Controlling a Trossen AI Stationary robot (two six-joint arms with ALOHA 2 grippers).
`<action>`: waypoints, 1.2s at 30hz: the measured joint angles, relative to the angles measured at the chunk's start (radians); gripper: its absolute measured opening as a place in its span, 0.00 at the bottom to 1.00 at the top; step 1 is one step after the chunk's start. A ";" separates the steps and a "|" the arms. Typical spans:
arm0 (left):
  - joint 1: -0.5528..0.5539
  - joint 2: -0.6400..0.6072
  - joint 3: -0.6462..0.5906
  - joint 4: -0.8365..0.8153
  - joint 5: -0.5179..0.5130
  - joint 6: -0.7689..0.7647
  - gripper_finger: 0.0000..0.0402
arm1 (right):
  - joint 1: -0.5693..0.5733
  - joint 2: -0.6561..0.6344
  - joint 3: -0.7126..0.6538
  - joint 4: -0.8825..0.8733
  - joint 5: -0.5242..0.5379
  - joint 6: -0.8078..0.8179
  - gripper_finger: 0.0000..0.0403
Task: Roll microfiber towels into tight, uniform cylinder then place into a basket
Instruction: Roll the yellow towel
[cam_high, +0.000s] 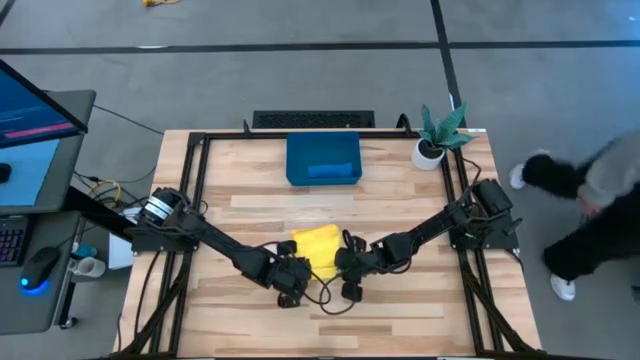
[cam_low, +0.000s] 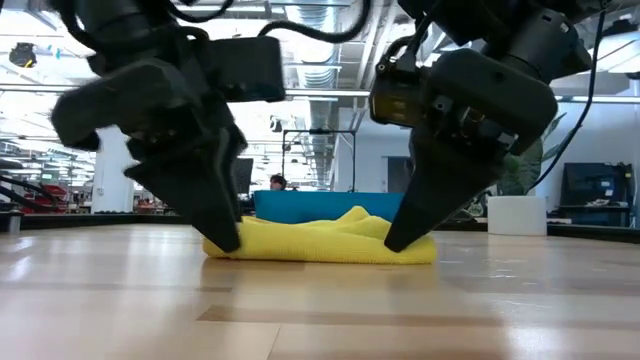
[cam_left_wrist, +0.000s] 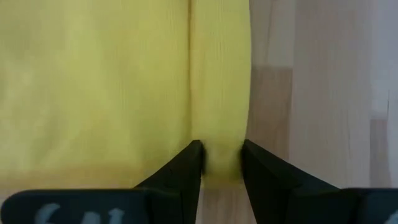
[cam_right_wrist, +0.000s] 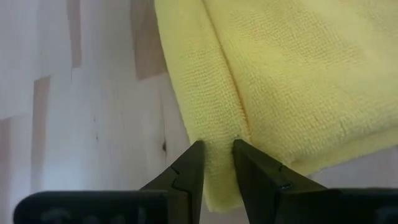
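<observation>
The yellow towel (cam_high: 318, 248) lies partly folded on the worktop (cam_high: 420, 300), nearer the front edge than the back. The left gripper (cam_left_wrist: 220, 163) pinches a rolled fold at one end; the right gripper (cam_right_wrist: 217, 163) pinches the fold at the other end (both fingertips down at the wood). The basket (cam_high: 322, 158) sits by the back edge, a blue towel (cam_high: 330, 171) inside it.
</observation>
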 joint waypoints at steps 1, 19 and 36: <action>-0.006 -0.009 -0.001 -0.015 -0.001 0.000 0.26 | 0.000 0.000 -0.001 0.003 0.000 0.008 0.28; -0.095 -0.057 0.000 0.097 -0.144 0.243 0.26 | 0.002 0.003 -0.003 0.036 0.000 0.068 0.28; -0.093 -0.057 0.001 -0.086 -0.117 0.016 0.32 | 0.002 0.003 -0.003 0.037 0.001 0.068 0.28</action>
